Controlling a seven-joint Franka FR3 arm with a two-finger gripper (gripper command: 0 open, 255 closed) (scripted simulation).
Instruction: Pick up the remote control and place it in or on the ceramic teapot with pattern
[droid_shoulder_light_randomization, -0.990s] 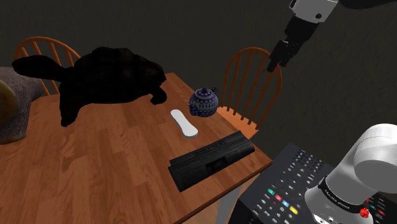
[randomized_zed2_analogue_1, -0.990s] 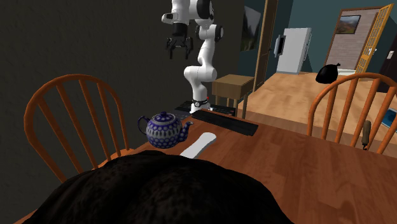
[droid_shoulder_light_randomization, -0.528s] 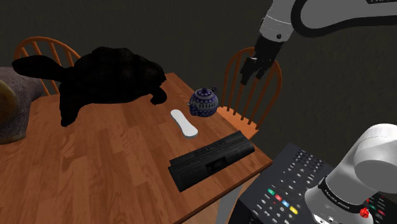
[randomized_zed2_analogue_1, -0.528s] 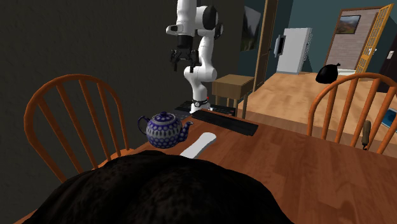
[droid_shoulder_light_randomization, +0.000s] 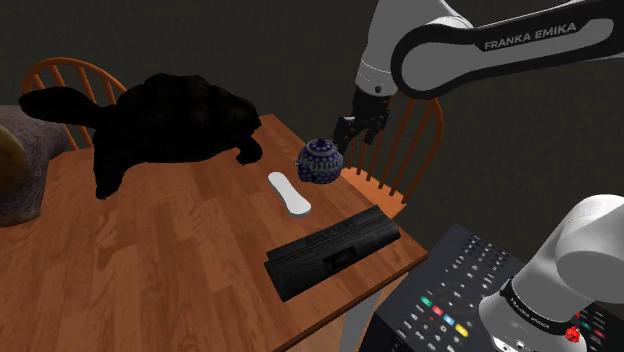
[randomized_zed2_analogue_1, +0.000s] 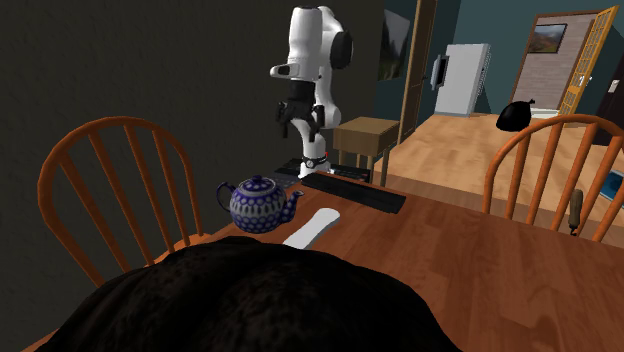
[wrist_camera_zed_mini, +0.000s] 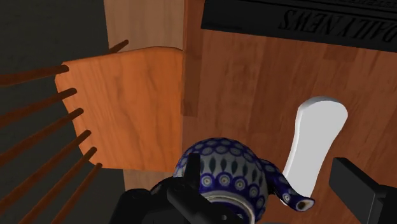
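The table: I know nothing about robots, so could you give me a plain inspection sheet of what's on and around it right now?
Surface: wooden table, bare wood between the items.
Job's things: white remote lying flat; blue patterned teapot upright just beside it, near the table edge, lid on.
Clutter: long black folded newspaper near the robot; big black shape at the far end.
Hand: hand open, empty, in the air close to the teapot.
Cables: nothing seen.
Surroundings: wooden chair beside the teapot; white fridge through a doorway.
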